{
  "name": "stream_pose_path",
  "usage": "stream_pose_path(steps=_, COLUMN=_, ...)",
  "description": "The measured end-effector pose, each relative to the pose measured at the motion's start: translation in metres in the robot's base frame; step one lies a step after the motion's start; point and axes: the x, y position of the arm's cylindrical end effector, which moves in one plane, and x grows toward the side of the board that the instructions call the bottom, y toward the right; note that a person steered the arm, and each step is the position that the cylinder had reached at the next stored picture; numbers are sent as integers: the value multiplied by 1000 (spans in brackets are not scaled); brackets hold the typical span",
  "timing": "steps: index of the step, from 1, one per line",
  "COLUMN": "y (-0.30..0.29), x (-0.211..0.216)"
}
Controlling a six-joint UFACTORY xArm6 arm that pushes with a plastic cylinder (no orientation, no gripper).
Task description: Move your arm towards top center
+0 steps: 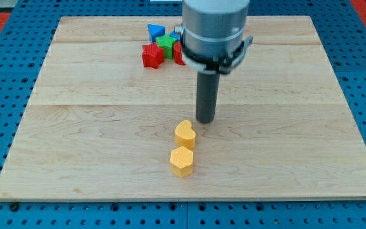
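Note:
My tip (206, 120) rests on the wooden board (94, 127) near its middle, just above and to the right of a yellow heart-shaped block (184, 134). A yellow hexagon block (182, 161) sits right below the heart. Near the view's top centre is a cluster: a blue block (155, 31), a green star-shaped block (166, 43), a red star-shaped block (152, 55) and another red block (178, 53) partly hidden behind my arm. The arm's body covers the top centre of the board.
The board lies on a blue perforated table (5, 76) that shows on all sides. The board's edges are near the view's borders.

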Motion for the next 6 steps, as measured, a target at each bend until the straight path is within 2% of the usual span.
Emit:
stream_pose_path(steps=1, y=76, x=-14)
stream_pose_path(steps=2, y=97, x=-86)
stream_pose_path(steps=3, y=90, x=-174)
stream_pose_path(steps=4, y=65, x=-238)
stream_pose_path(steps=6, y=-144, x=-264)
